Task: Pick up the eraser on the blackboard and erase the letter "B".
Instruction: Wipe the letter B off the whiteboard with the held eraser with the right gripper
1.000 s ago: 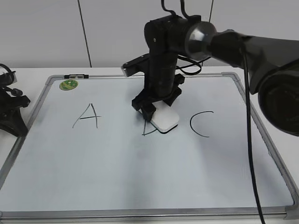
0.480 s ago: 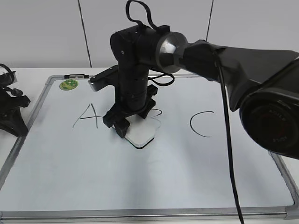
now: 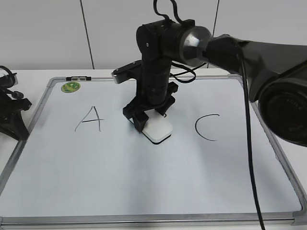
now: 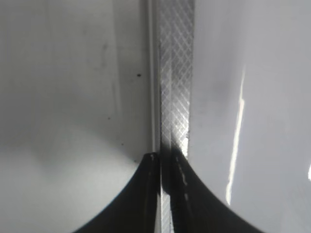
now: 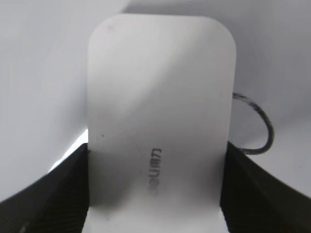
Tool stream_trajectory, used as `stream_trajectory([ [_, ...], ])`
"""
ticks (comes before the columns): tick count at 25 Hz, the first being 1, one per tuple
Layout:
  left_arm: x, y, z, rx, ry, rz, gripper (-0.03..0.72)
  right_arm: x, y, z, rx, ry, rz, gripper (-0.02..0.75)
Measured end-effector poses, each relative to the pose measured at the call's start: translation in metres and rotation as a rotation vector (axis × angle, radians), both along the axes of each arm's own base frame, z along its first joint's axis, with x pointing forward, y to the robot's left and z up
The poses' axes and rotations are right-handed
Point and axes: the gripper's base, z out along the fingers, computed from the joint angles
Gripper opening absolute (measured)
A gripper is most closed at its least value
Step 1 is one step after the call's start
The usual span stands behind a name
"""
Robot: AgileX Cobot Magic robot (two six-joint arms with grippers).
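Observation:
The blackboard [image 3: 144,182] is a white board in a grey frame, lying flat. It carries a black "A" [image 3: 88,120] and a black "C" [image 3: 206,127]. My right gripper [image 3: 152,122] reaches in from the right. It is shut on the white eraser [image 3: 160,132] and presses it flat on the board between the two letters. In the right wrist view the eraser [image 5: 160,97] fills the space between the jaws [image 5: 155,194]. Of the letter "B", only a short curved black stroke [image 5: 260,124] shows beside the eraser. My left gripper [image 3: 12,112] rests at the board's left edge, shut and empty [image 4: 165,160].
A green round magnet [image 3: 70,86] sits at the board's far left corner. The board's metal frame [image 4: 175,73] runs under the left jaws. The right arm's black cable hangs over the board's right side [image 3: 252,143]. A white wall stands behind the table.
The right gripper swept the eraser left towards the "A", then back right to the middle. The strokes of the "B" seen one second ago are mostly gone.

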Motion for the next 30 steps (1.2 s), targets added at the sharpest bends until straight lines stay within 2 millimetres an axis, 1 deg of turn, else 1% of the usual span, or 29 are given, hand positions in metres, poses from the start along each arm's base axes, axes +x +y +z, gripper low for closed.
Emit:
stream_trajectory([
  [3,0.000,0.002,0.000,0.001,0.000,0.005,0.032,0.006,-0.010,0.000,0.011,0.007,-0.027,0.540],
  [11,0.000,0.004,-0.001,-0.002,0.001,0.011,0.032,0.027,-0.047,0.000,0.027,0.014,-0.116,0.540],
  [12,0.000,0.004,-0.001,-0.002,0.001,0.011,0.032,0.027,-0.047,0.000,0.027,0.014,-0.116,0.540],
  [13,0.000,0.004,-0.001,-0.002,0.001,0.011,0.032,0.030,-0.053,0.000,0.029,0.015,-0.133,0.540],
  [17,0.000,0.004,-0.001,-0.002,0.001,0.011,0.032,0.035,-0.064,0.000,0.039,0.016,-0.164,0.540],
  [20,0.000,0.004,-0.001,-0.002,0.001,0.011,0.032,0.037,-0.067,0.000,0.041,0.016,-0.171,0.540],
  [26,0.000,0.004,-0.001,-0.003,0.001,0.012,0.032,0.036,-0.066,0.000,0.069,0.029,-0.179,0.540],
  [30,0.000,0.004,-0.001,-0.004,0.003,0.013,0.032,0.030,-0.052,0.000,0.047,0.018,-0.134,0.540],
])
